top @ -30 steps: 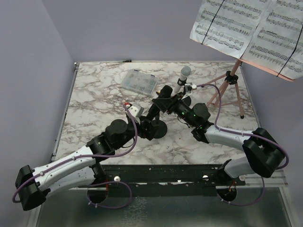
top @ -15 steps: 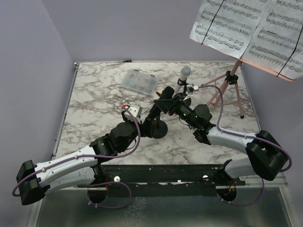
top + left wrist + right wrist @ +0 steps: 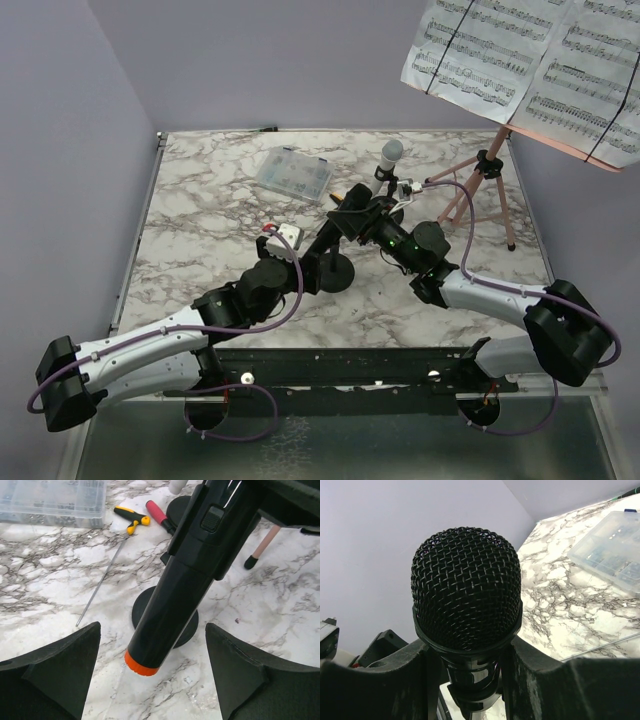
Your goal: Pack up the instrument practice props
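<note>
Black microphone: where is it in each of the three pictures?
Top external: black microphone in the picture's middle, slanting.
Left wrist: black microphone in the centre, orange end lowest.
Right wrist: black microphone in the centre, mesh head up close.
Shared landmark: clear compartment box, in all three.

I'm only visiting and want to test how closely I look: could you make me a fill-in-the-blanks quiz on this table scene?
1. The right pincer is shut on the ___ microphone, just under its mesh head.
2. The left pincer is ___, with one finger on either side of that microphone's lower end.
3. The cap on that lower end is coloured ___.
4. The sheet-music pages rest on a ___ tripod.

Missing words: black; open; orange; pink.
</note>
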